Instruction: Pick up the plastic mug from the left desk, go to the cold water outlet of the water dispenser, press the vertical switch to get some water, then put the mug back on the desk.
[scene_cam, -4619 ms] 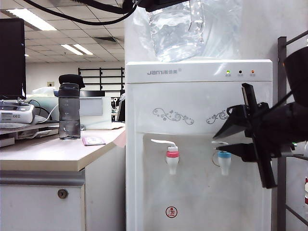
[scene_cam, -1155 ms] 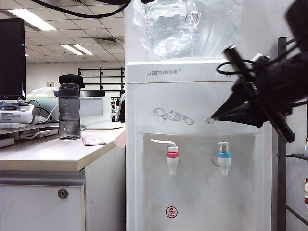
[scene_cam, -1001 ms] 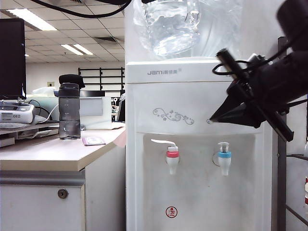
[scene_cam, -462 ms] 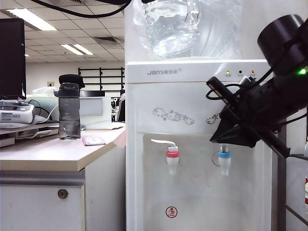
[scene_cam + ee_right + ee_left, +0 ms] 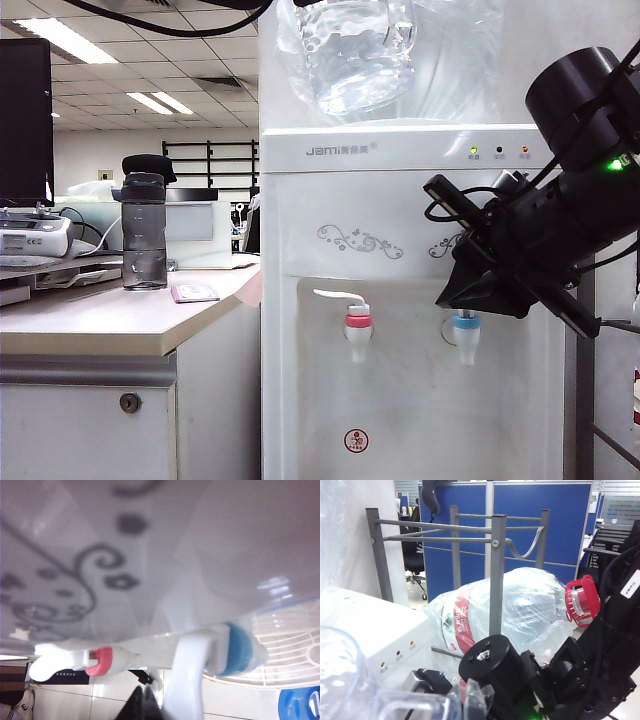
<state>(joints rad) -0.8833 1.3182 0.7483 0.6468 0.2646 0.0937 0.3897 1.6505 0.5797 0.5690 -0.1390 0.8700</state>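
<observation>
The plastic mug (image 5: 352,52) hangs high in front of the water dispenser's (image 5: 400,200) big bottle; its clear wall and handle (image 5: 415,704) fill the near corner of the left wrist view. My left gripper (image 5: 472,701) is shut on it, the fingers barely showing. My right gripper (image 5: 447,297) is shut and empty, its tip right over the cold water outlet (image 5: 466,335). In the right wrist view its dark fingertips (image 5: 143,700) lie beside the vertical switch (image 5: 187,680), next to the blue collar (image 5: 240,647). The left desk (image 5: 110,320) stands left of the dispenser.
A smoky-grey bottle (image 5: 145,230) and office gear stand on the desk. The red-collared tap (image 5: 358,330) is left of the blue one. A grey metal rack (image 5: 585,300) stands right of the dispenser, holding a wrapped spare water bottle (image 5: 520,605).
My right gripper has come down from beside the dispenser's upper panel to just above the blue-collared tap. The mug and the left arm have stayed still.
</observation>
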